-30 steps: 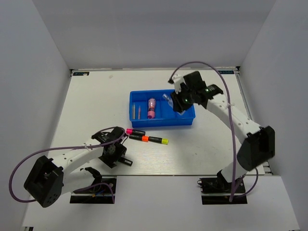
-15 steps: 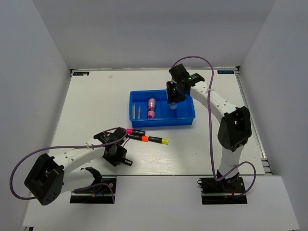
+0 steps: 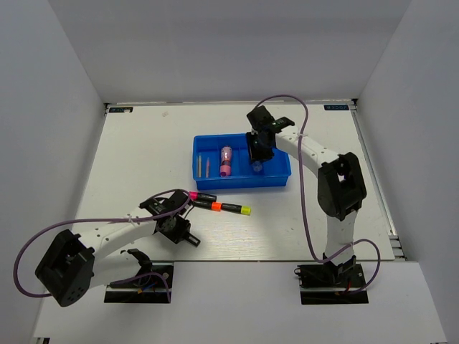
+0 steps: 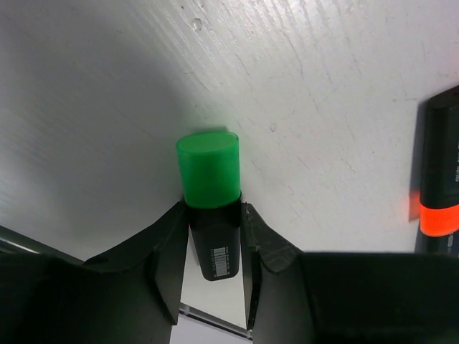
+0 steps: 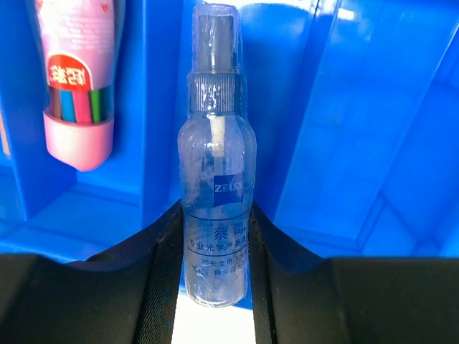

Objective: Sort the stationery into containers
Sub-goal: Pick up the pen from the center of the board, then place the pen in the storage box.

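Note:
My left gripper (image 4: 214,223) sits low on the table with both fingers pressed against a black highlighter with a green cap (image 4: 209,172), which lies flat. From above, the left gripper (image 3: 183,235) is just below the loose highlighters. My right gripper (image 5: 215,247) is shut on a clear bluish pen-like bottle (image 5: 215,158), held over the blue tray (image 5: 358,143). Seen from above, the right gripper (image 3: 257,159) hangs over the tray's (image 3: 244,185) right half. A pink tube (image 3: 226,161) and thin pale sticks (image 3: 201,165) lie in the tray's left compartments.
Three highlighters lie in front of the tray: pink cap (image 3: 201,196), orange cap (image 3: 208,206) and yellow cap (image 3: 237,209). The orange one (image 4: 439,193) shows at the right edge of the left wrist view. White walls enclose the table on three sides.
The left gripper's fingers have closed in on the green-capped highlighter. The right arm has come down over the tray with the clear bottle still in its grip.

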`<state>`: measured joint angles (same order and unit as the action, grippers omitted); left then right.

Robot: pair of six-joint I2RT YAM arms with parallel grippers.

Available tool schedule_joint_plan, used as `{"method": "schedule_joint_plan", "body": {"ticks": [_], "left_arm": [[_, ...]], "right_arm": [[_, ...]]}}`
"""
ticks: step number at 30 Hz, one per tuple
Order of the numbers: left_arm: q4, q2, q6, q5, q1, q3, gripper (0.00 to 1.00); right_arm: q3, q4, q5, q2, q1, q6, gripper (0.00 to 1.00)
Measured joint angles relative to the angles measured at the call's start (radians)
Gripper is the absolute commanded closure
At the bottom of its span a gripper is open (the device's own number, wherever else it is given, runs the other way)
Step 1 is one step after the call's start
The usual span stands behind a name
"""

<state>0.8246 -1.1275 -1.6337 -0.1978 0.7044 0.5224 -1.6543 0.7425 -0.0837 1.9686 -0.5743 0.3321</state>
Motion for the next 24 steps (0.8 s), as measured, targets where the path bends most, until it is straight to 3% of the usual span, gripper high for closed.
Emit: {"method": "schedule_joint_plan", "body": {"ticks": [2, 3, 4, 6, 9, 15, 17, 18, 19, 24], "left_arm": [[-0.013, 0.001, -0.001, 0.003, 0.001, -0.003, 0.91], [-0.018, 0.002, -0.001, 0.004, 0.002, -0.003, 0.95], [-0.021, 0.003, 0.000, 0.004, 0.003, -0.004, 1.00], [-0.025, 0.007, 0.001, 0.003, 0.006, -0.006, 1.00], [-0.023, 0.017, 0.003, -0.004, 0.016, -0.008, 1.00], [0.048, 0.042, 0.018, -0.060, 0.095, 0.000, 1.00], [0.100, 0.053, 0.039, -0.095, 0.135, 0.032, 1.00], [0.117, 0.059, 0.055, -0.116, 0.151, 0.053, 1.00], [0.136, 0.063, 0.078, -0.134, 0.169, 0.085, 1.00], [0.125, 0.037, 0.298, -0.191, 0.229, 0.332, 1.00]], "right_arm": [[0.000, -0.015, -0.002, 0.002, -0.002, -0.003, 0.68], [0.000, -0.020, -0.004, 0.002, -0.002, -0.005, 0.55], [0.000, -0.023, -0.003, 0.002, -0.002, -0.006, 0.49], [0.000, -0.035, 0.001, 0.002, -0.002, -0.014, 0.38], [0.000, -0.044, 0.013, 0.002, -0.002, -0.027, 0.30], [0.041, -0.058, 0.039, -0.028, -0.002, -0.051, 0.29], [0.052, -0.054, 0.047, -0.053, -0.003, -0.062, 0.50], [0.056, -0.054, 0.051, -0.068, -0.003, -0.065, 0.69], [0.066, -0.061, 0.055, -0.092, -0.003, -0.081, 1.00], [0.245, -0.122, 0.098, -0.348, 0.002, -0.244, 1.00]]}}
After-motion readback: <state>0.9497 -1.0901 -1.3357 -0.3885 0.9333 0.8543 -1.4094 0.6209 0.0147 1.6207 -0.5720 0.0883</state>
